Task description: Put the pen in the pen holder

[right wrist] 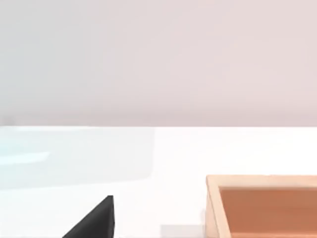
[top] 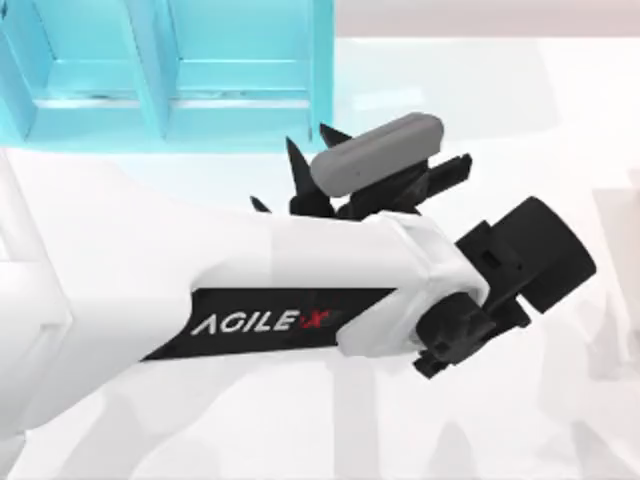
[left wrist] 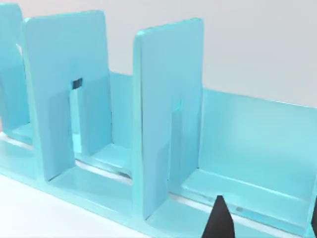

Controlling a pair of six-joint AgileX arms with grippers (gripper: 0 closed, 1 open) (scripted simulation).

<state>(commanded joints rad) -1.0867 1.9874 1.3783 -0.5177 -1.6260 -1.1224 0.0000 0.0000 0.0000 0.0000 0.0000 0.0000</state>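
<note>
My left arm (top: 250, 300), white with a black band, reaches from the left across the middle of the top view and covers much of the table. Its gripper (top: 314, 150) sits just in front of the turquoise shelf unit, black fingertips (top: 294, 160) spread apart, open with nothing between them. The left wrist view has one fingertip (left wrist: 218, 218) pointing at the shelf's rightmost bay. The pen and the pen holder are out of view. In the right wrist view, a single black fingertip (right wrist: 94, 220) of my right gripper hangs over the white table.
The large turquoise shelf unit (top: 170, 70) with upright dividers (left wrist: 168, 119) stands at the back left. A wooden box (right wrist: 262, 181) with an orange-brown inside lies on the table near my right gripper.
</note>
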